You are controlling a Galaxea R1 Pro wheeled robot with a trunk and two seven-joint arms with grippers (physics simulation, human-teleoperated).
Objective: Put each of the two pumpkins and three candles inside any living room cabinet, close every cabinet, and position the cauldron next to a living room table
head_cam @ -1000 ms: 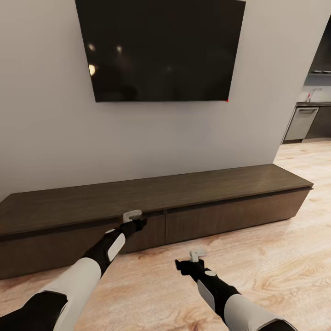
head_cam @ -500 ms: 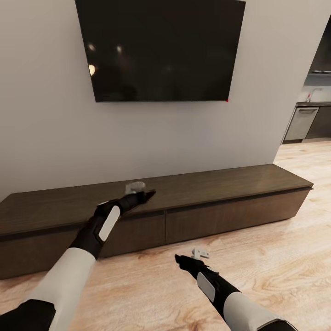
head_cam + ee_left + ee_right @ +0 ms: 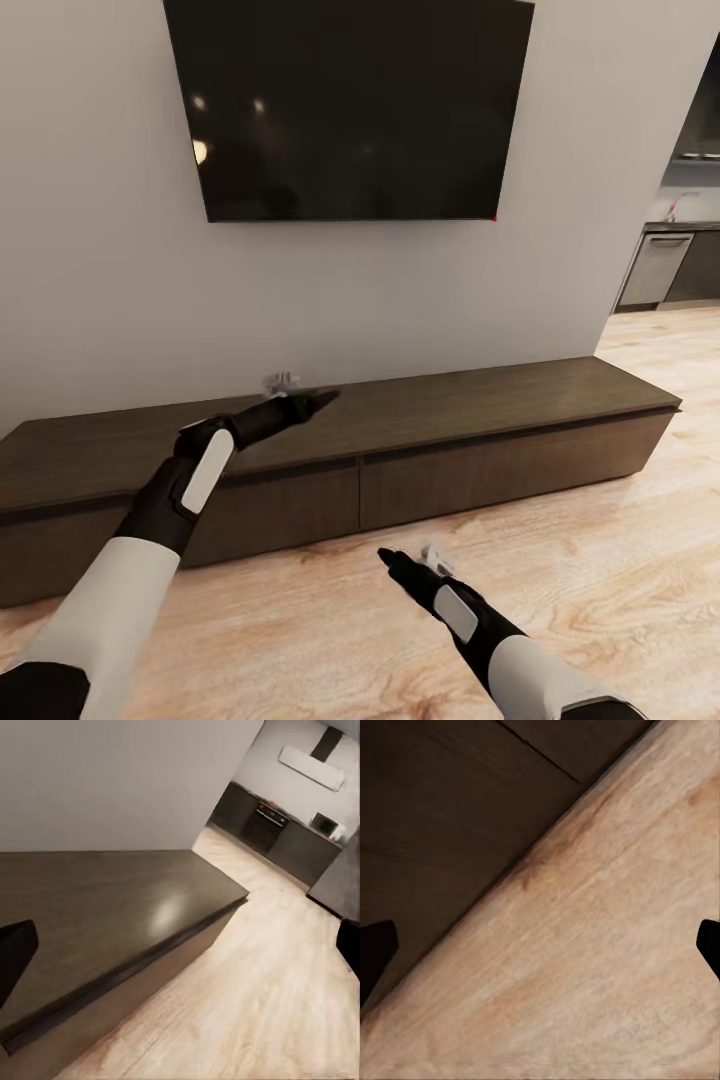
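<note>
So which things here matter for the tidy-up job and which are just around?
Part of the job:
- cabinet, drawers shut
- left gripper, above the cabinet top, holding nothing
- right gripper, low over the floor, holding nothing

Just around:
- TV
- wood floor
- kitchen beyond

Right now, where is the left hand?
In the head view the left hand hangs over the top of the cabinet, left of its middle, below the TV.

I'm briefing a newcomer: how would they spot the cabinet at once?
Find the large black wall-hung TV on the grey wall. Directly beneath it, on the light wood-plank floor, runs the long, low dark-brown wooden cabinet. Its drawer fronts are shut, unlike the distant black kitchen units.
</note>
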